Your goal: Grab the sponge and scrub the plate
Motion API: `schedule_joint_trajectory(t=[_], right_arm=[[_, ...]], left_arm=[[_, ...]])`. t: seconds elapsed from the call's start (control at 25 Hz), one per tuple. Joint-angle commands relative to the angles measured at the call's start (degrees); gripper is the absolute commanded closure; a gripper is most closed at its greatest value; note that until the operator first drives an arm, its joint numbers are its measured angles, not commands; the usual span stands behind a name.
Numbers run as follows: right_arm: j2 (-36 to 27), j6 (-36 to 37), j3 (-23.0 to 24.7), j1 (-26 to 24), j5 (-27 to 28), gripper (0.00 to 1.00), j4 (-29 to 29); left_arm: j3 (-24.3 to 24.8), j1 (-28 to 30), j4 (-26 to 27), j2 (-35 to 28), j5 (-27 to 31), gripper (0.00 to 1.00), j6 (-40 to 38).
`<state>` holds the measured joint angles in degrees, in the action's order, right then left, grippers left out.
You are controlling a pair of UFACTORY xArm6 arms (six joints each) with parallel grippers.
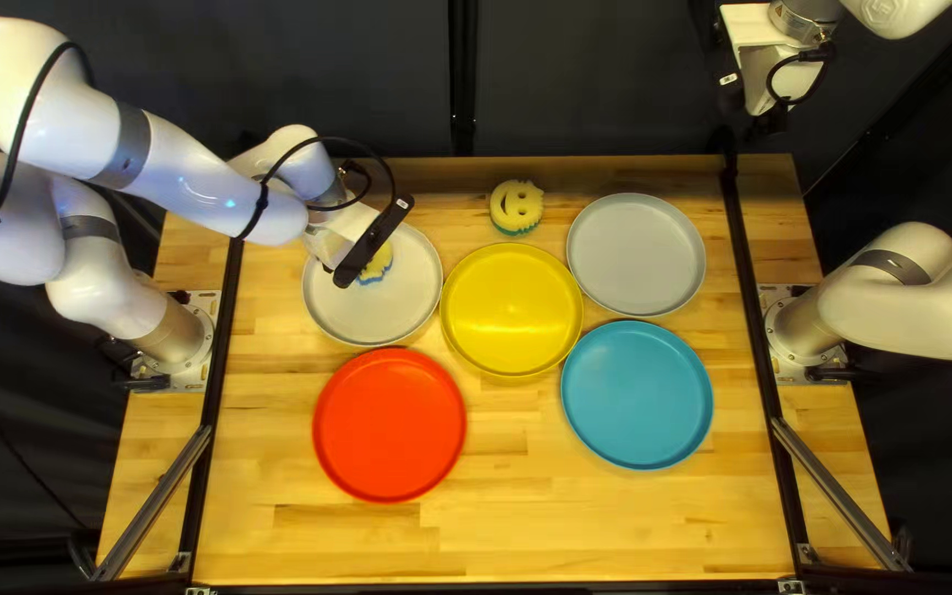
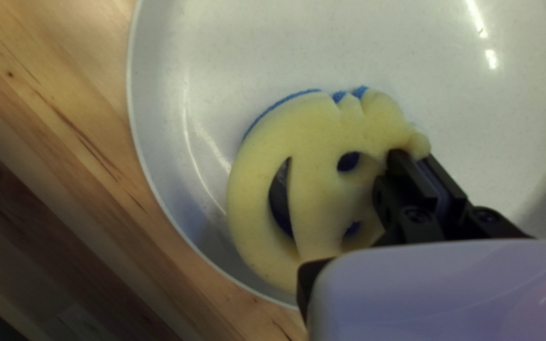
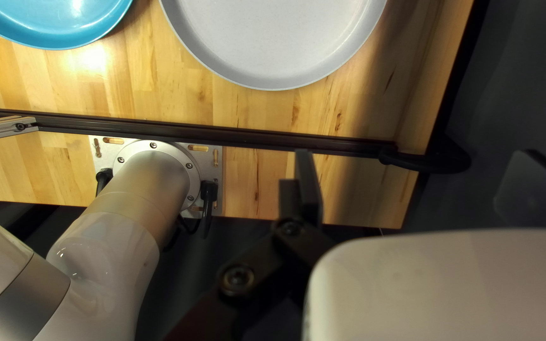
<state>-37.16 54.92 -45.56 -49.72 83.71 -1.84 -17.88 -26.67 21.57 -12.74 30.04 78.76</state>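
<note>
Pinched on the yellow sponge (image 2: 314,202) are the jaws of the left gripper (image 1: 374,242); the right gripper's (image 1: 749,107) jaws stand spread. That sponge sits over the white plate (image 1: 360,320), just left of the yellow plate (image 1: 511,314). Under them is a pale wood table (image 1: 608,518), with a dark curtain (image 1: 586,88) well beyond the yellow plate. Each gripper carries a small white label, too small to read. Around the yellow plate, a second sponge (image 1: 517,205) lies just beyond, the grey plate (image 1: 637,253) right, the blue plate (image 1: 638,395) nearer right, the red plate (image 1: 389,425) nearer left. My left arm (image 1: 201,171) blocks some of the white plate
</note>
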Motion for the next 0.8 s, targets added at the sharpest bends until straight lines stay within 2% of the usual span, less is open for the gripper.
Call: schedule_joint_trajectory(t=[0.04,0.52,0.68,0.8], right_arm=[[0.00,0.00,0.00,0.00,0.00,0.00,0.00],[0.00,0.00,0.00,0.00,0.00,0.00,0.00],[0.00,0.00,0.00,0.00,0.00,0.00,0.00],[0.00,0.00,0.00,0.00,0.00,0.00,0.00]], left_arm=[[-1.55,1.59,0.61,1.89,-0.58,1.00,-0.87],[-11.54,7.82,3.73,12.31,-3.61,1.00,-1.00],[-10.78,8.88,3.21,11.10,-3.78,1.00,-1.87],[-7.41,8.75,1.29,6.28,-2.56,1.00,-3.83]])
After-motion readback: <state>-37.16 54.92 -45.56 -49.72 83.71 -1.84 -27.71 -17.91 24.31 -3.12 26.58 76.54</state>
